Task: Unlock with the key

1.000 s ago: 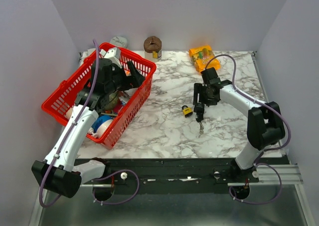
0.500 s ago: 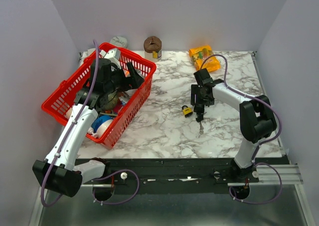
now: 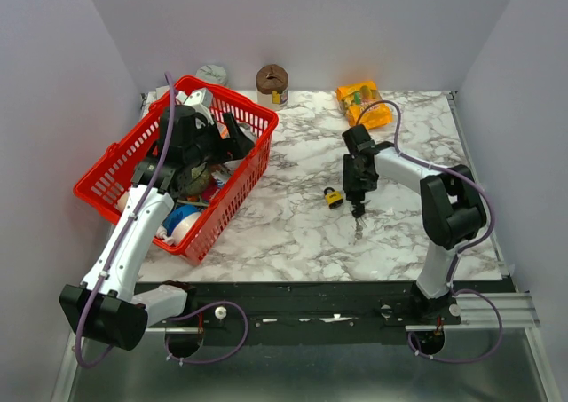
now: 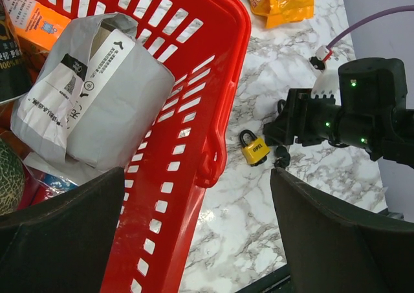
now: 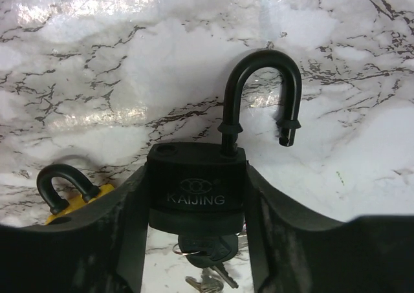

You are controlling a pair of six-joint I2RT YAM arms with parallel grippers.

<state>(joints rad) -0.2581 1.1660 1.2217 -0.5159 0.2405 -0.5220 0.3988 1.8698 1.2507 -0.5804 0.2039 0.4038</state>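
Note:
My right gripper (image 5: 197,222) is shut on a black KAIJING padlock (image 5: 196,189) and holds it between both fingers. Its shackle (image 5: 262,92) is swung open, one leg free of the body. A black-headed key (image 5: 208,249) sits in the keyhole under the body, with spare keys (image 5: 210,279) hanging from its ring. In the top view the right gripper (image 3: 358,191) is at the table's middle, keys (image 3: 358,228) dangling below it. A small yellow padlock (image 3: 333,197) lies just left of it; it also shows in the right wrist view (image 5: 68,193). My left gripper (image 4: 207,241) is open over the red basket's rim.
The red basket (image 3: 133,158) at the left holds a white paper package (image 4: 90,99) and other goods. A yellow snack bag (image 3: 362,102) and a brown jar (image 3: 272,82) stand at the back edge. A round white object (image 3: 212,73) sits behind the basket.
My right gripper has turned and moved down a little to the black padlock. The left arm has barely moved.

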